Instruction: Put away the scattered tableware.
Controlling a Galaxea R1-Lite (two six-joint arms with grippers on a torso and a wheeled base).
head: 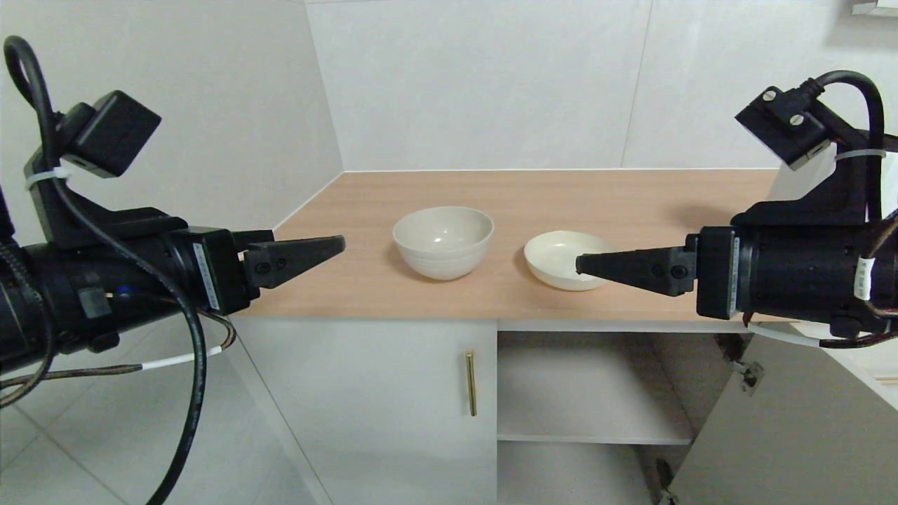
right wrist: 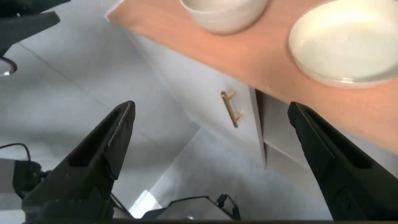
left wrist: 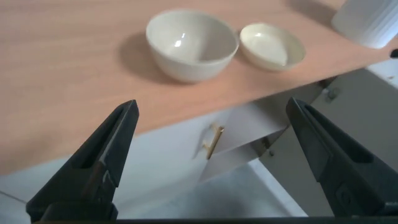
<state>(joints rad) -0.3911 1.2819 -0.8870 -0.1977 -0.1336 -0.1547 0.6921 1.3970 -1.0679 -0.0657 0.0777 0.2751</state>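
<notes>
Nothing has been picked up yet, so the task looks to be at its opening step: choosing a piece and approaching it. Two pale pieces of tableware stand on the wooden surface (head: pixel 631 203) near the middle of the head view. These are a deep bowl (head: pixel 443 240) at centre and a shallow dish (head: pixel 565 258) just beside it toward the right of the frame, with a narrow gap between them.

The left claw (head: pixel 342 244) hangs at middle left of the frame, short of the surface's front corner and well apart from the bowl. Its wrist view shows the fingers spread wide with nothing between them. The right claw (head: pixel 579 264) points in from the right. Its tip overlaps the dish in the head view, but its wrist view shows the dish out ahead and untouched. This claw is likewise released and empty.

In the lower part of the frame is the cupboard. One door (head: pixel 365 407) with a brass handle (head: pixel 471 383) is closed, and the compartment beside it stands open, showing a bare shelf (head: pixel 589 393).

The dish is the likely first target, as it lies nearest the right claw. That claw would need to advance over the rim and close on the dish's thin edge. It would then carry the dish down to the open shelf without knocking the bowl next to it.
</notes>
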